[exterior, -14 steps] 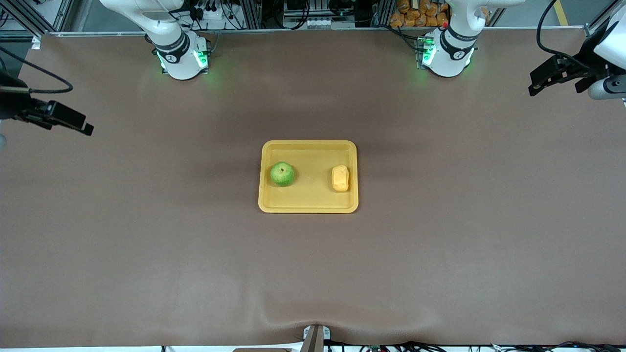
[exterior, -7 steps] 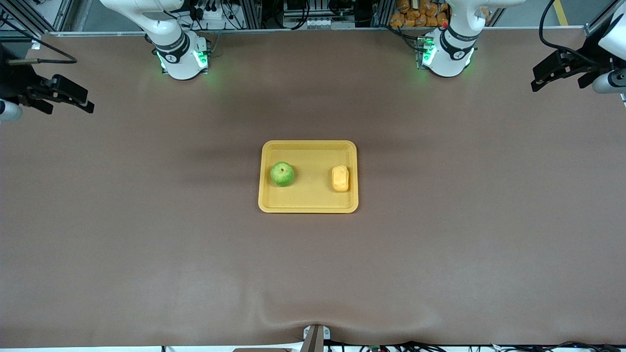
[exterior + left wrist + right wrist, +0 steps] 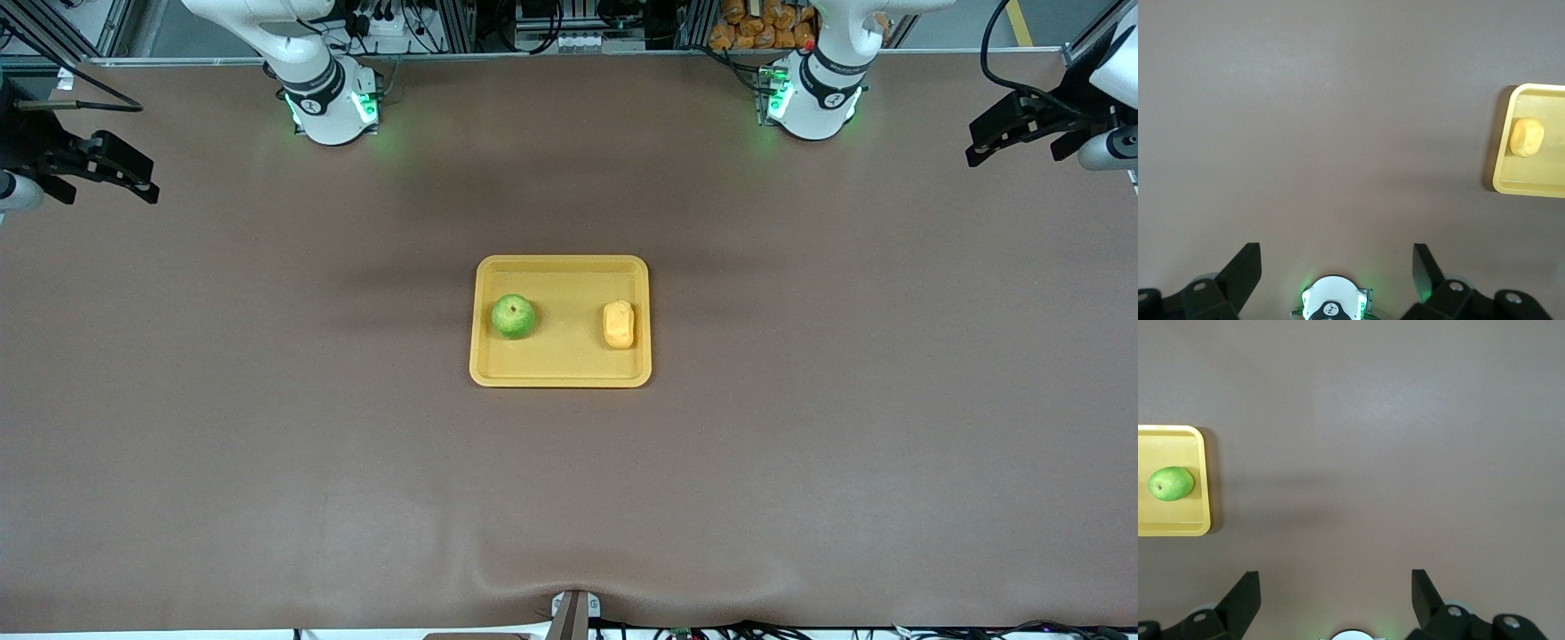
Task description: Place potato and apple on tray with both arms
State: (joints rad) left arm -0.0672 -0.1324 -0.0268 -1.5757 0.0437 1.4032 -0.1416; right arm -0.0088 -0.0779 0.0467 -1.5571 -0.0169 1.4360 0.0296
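The yellow-orange tray (image 3: 560,369) lies in the middle of the table. The green apple (image 3: 514,316) sits on it toward the right arm's end; it also shows in the right wrist view (image 3: 1171,483). The yellow potato (image 3: 619,324) sits on it toward the left arm's end; it also shows in the left wrist view (image 3: 1526,137). My left gripper (image 3: 1000,133) is open and empty, high over the table's edge at the left arm's end. My right gripper (image 3: 120,173) is open and empty, high over the table's edge at the right arm's end. Both are well away from the tray.
The arms' green-lit bases (image 3: 331,107) (image 3: 809,98) stand along the table's back edge. A brown cloth covers the table, with a small fold and a bracket (image 3: 573,612) at the front edge. Cables and shelving stand past the back edge.
My right gripper has drawn back toward the table's edge. My left gripper has shifted slightly the same way. Apple, potato and tray have not moved.
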